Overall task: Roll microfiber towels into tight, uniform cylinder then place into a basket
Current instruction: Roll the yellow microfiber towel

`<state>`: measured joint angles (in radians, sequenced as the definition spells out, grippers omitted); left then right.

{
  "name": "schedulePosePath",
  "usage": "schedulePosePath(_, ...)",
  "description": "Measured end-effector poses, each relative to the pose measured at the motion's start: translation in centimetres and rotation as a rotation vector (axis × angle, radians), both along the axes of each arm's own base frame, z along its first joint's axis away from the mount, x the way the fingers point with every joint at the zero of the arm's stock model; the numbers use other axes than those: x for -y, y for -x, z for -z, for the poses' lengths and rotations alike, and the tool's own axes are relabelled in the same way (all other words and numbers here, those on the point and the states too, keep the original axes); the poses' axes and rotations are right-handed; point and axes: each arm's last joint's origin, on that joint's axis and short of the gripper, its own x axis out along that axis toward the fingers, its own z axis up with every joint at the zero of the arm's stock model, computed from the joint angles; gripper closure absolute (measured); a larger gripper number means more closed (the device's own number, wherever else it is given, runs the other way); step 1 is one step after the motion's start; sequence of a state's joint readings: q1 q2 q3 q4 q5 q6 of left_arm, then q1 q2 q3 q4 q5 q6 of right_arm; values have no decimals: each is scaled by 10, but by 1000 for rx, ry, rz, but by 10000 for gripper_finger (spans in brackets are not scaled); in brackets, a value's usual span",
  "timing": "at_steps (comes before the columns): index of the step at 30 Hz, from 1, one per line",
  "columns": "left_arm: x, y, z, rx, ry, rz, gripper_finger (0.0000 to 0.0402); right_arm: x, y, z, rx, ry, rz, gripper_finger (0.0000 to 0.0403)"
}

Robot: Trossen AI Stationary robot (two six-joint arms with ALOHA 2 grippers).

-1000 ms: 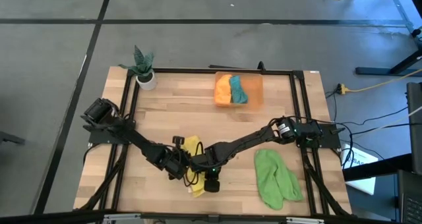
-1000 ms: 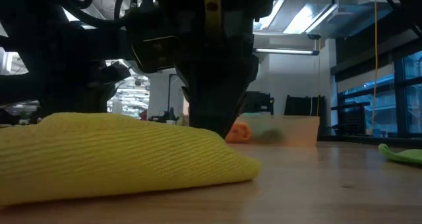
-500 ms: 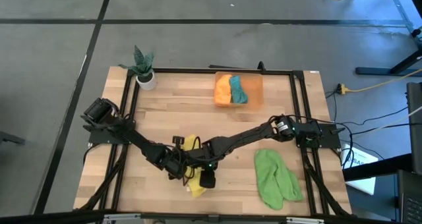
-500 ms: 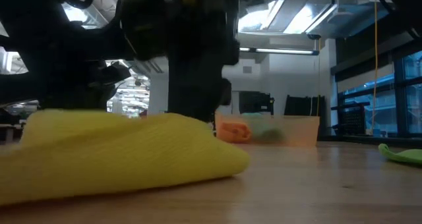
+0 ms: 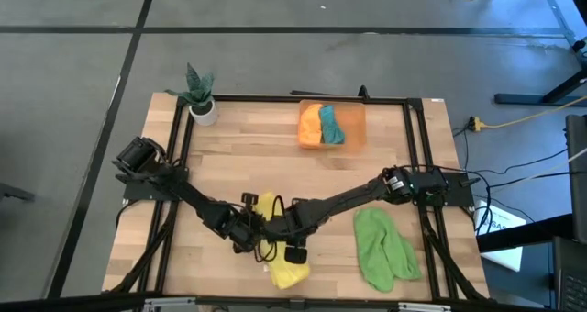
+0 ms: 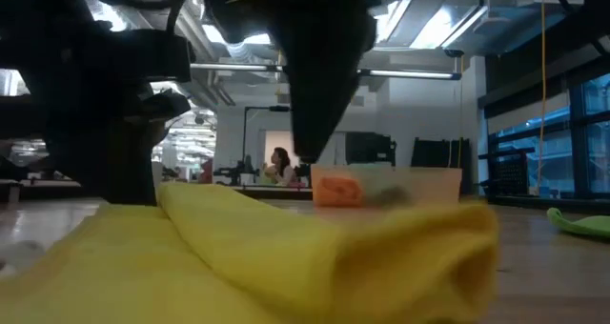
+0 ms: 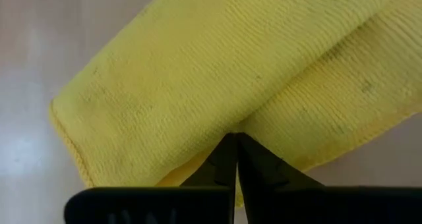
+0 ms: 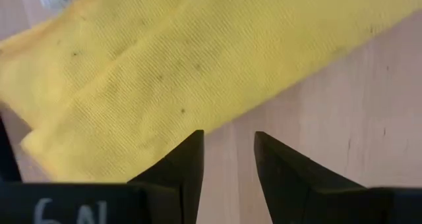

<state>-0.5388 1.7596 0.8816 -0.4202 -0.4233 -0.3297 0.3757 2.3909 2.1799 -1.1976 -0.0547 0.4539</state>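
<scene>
Right now your table carries the yellow towel folded lengthwise at its front edge, directly under both grippers. Your left gripper has its fingers pressed together on a fold of that yellow towel. Your right gripper hangs just beside the same cloth, fingers slightly parted and holding nothing. Off to its right lies the green towel. Well beyond both grippers, the basket holds the orange towel and teal towel.
</scene>
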Motion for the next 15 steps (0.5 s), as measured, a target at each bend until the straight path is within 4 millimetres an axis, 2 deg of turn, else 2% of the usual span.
schedulePosePath(4,3,-2,-1,-2,37,40,395,-15,10,0,-41,15,51,267)
schedulePosePath(7,4,-4,-1,15,41,70,395,-21,17,0,-42,90,81,267)
schedulePosePath(11,3,-4,-7,33,29,91,395,-22,19,-1,-16,167,116,267)
schedulePosePath(15,4,-4,-24,55,74,133,395,-20,20,-11,33,197,119,267)
